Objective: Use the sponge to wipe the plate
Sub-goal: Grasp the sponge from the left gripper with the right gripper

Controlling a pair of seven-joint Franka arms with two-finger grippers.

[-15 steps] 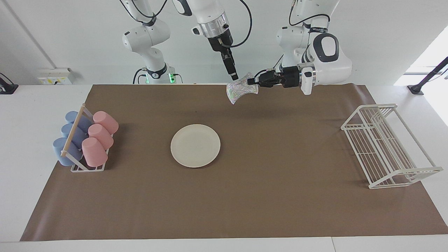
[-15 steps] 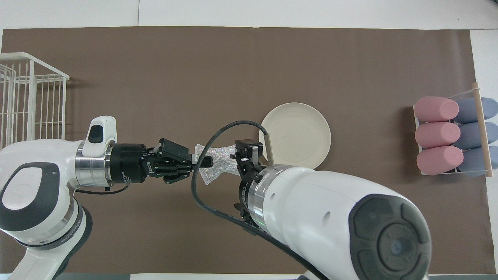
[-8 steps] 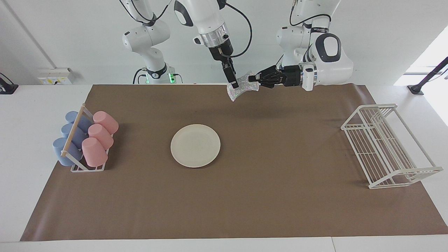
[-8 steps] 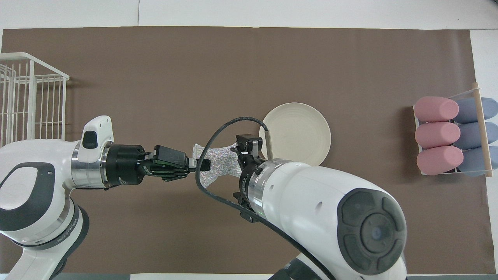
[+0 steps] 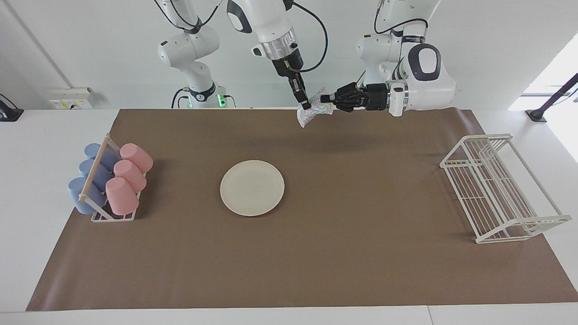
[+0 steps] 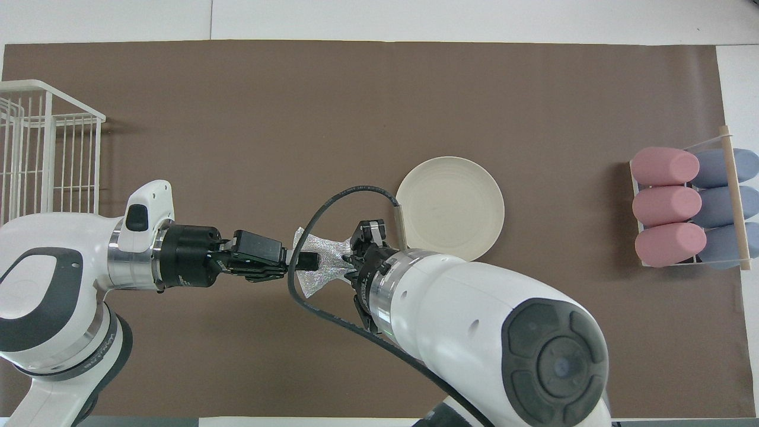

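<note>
Two end effectors meet on one sponge, held in the air over the middle part of the mat. The left end effector pinches one end of it, the right end effector closes on the other. This looks like a handover, so only one should let go, and only once the other's grip is firm. Farther out, the plate lies flat and bare on the brown mat, still to be wiped.
</note>
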